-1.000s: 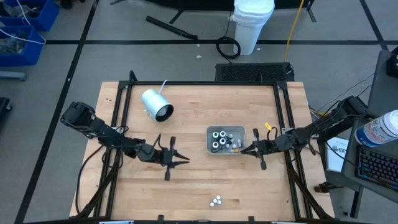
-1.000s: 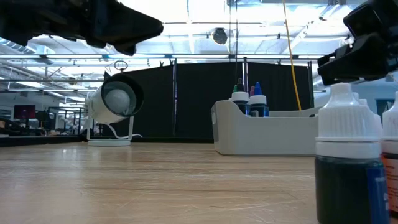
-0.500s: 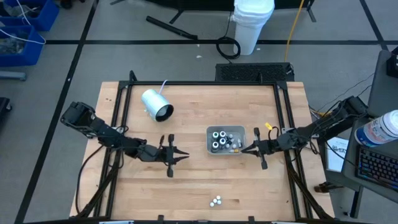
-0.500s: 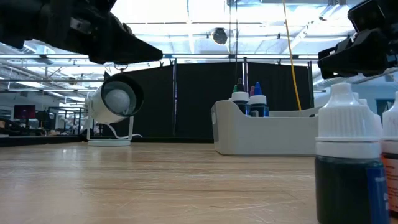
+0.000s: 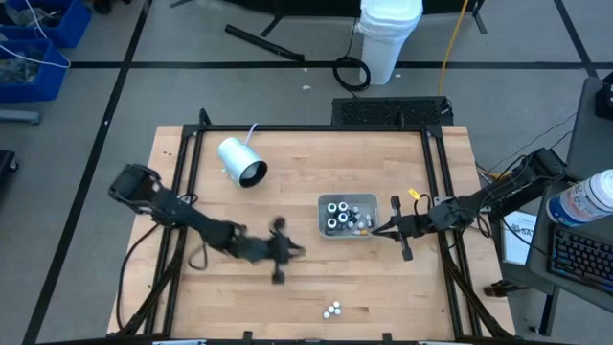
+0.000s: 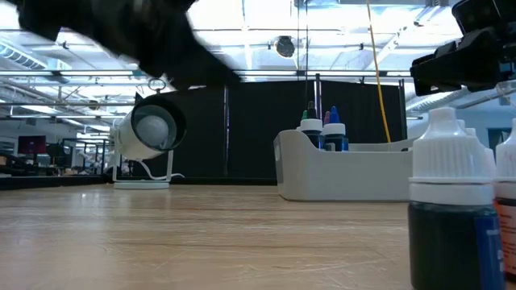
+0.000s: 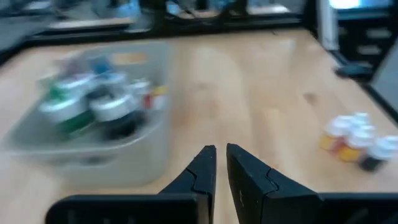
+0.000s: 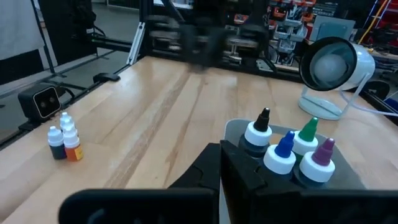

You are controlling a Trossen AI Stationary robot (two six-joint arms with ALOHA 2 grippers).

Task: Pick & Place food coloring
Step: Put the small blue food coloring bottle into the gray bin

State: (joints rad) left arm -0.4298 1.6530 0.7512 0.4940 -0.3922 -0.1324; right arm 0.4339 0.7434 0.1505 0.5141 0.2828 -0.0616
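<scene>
My left gripper (image 5: 299,251), nearly clenched and empty, hovers left of the tray (image 5: 324,228). My right gripper (image 5: 374,230), clenched empty, waits beside its food coloring (image 5: 337,214).

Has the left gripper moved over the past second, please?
Yes. The left gripper has slid across the table toward the grey tray, and slightly toward the near edge.

The left gripper (image 5: 292,251) is smeared by motion; the nearest food coloring bottle (image 6: 451,205) is cut off at the low view's edge.

White-capped food coloring (image 5: 331,310), grey tray (image 5: 324,231), pale wood table (image 5: 306,172).
</scene>
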